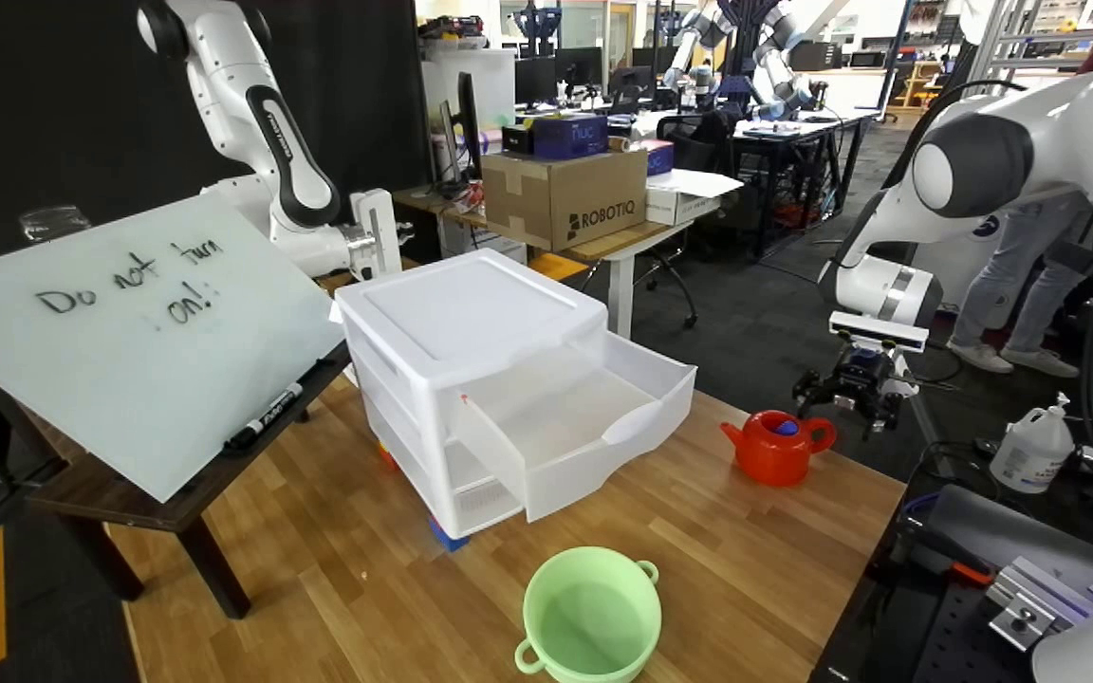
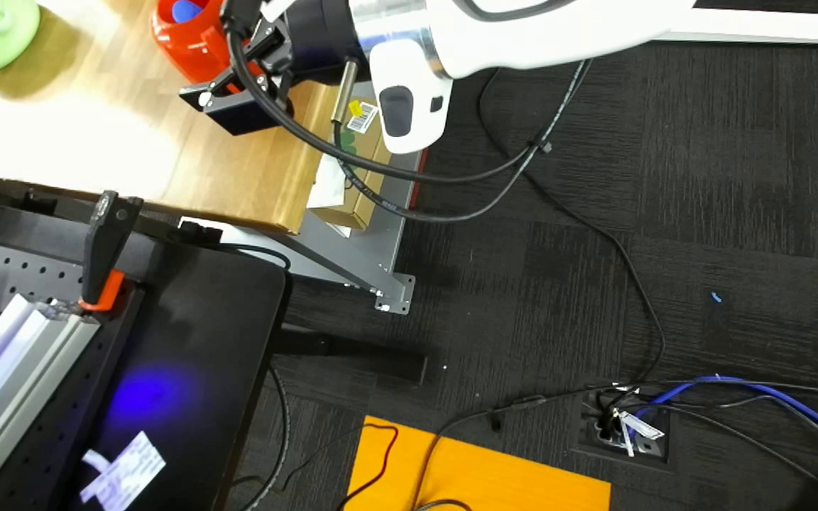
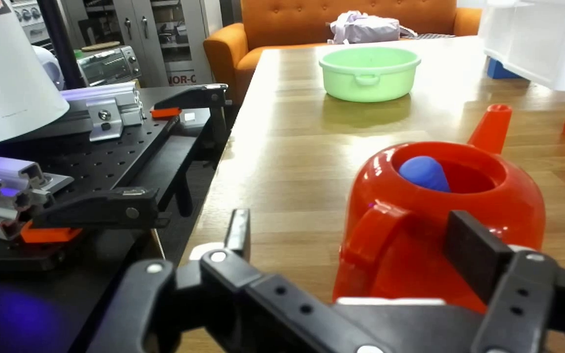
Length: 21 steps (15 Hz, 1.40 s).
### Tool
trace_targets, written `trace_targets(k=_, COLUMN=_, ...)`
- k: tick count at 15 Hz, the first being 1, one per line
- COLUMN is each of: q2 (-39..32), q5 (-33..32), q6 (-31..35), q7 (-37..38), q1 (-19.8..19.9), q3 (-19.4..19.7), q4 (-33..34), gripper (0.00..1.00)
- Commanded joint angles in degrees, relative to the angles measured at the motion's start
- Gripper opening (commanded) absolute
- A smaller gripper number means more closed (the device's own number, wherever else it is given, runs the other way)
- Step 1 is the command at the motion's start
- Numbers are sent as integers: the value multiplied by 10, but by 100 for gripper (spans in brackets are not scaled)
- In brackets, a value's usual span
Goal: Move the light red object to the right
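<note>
In an exterior view, handwriting on the whiteboard (image 1: 148, 332) reads "Do not turn on!", the carton (image 1: 565, 197) says "ROBOTIQ" and the blue box (image 1: 569, 138) "nuc". In the wrist view, red letters low at the cabinet (image 3: 149, 49) read "NOR-C". Print on the marker (image 1: 268, 415) and bottle (image 1: 1032, 451) is too small.

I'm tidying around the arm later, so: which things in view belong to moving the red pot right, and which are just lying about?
Part of the job:
red pot, with the blue piece in its opening
gripper, open

Just lying about:
light green bowl
white drawer unit
whiteboard
marker
</note>
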<state>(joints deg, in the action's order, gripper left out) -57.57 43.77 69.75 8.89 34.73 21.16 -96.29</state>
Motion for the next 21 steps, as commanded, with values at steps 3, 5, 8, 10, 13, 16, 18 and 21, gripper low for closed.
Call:
trace_targets(k=3, q2=17, q5=4, q6=25, q7=-15, q1=-1, q3=7, q4=-23, gripper=100)
trace_targets(k=5, q2=27, q5=2, q6=32, q7=-37, q1=4, q3=12, q4=-38, gripper=100)
trace_targets(k=8, q2=52, q5=-4, q6=36, q7=-100, q1=20, q3=29, q4=-74, gripper=100)
trace_targets(k=10, q2=75, q5=-14, q6=37, q7=-149, q1=39, q3=48, q4=-105, gripper=100)
trace_targets(k=13, q2=103, q5=-44, q6=31, q7=-215, q1=81, q3=65, q4=-137, gripper=100)
trace_targets(k=16, q2=118, q5=-72, q6=32, q7=-253, q1=122, q3=58, q4=-149, gripper=100)
trace_targets(k=18, q2=102, q5=-84, q6=22, q7=-233, q1=130, q3=43, q4=-127, gripper=100)
trace_targets(k=21, q2=102, q5=-87, q6=26, q7=-241, q1=133, q3=38, q4=-129, gripper=100)
